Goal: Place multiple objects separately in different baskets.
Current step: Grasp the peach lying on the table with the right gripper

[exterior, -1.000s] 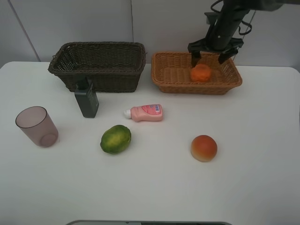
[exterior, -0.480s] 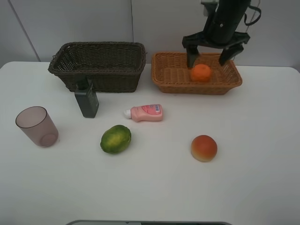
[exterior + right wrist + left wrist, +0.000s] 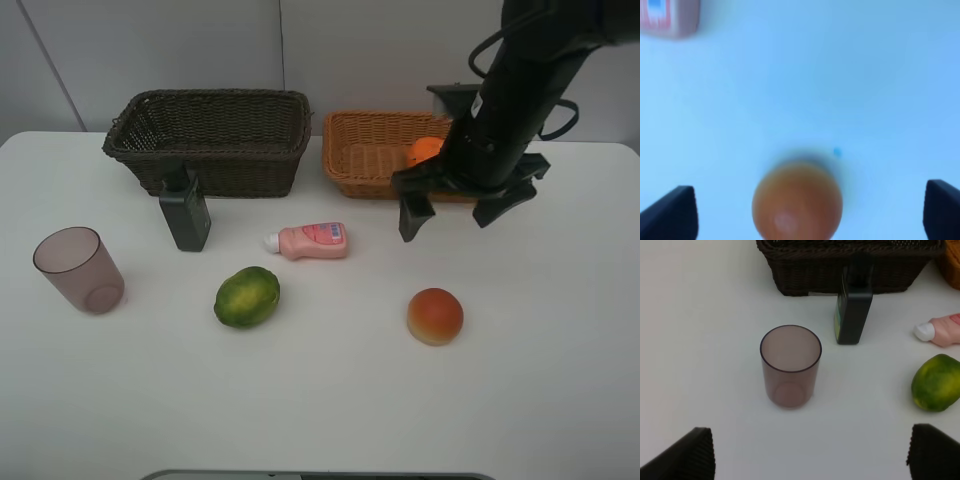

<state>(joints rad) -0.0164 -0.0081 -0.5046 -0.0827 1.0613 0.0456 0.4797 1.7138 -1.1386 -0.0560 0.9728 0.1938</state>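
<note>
Seemingly centred beneath the wide-spread right tool (image 3: 445,228) lies the red-orange fruit (image 3: 435,316).

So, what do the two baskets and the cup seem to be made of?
Dark brown basket: woven wicker or rattan, matte; the interlaced strands show.
Light tan basket: the same kind of weave, paler.
Cup: probably smooth tinted plastic, since it is see-through; it could be glass.

right gripper (image 3: 450,222) off basket (image 3: 350,160), seemingly over red-orange fruit (image 3: 435,315)
</note>
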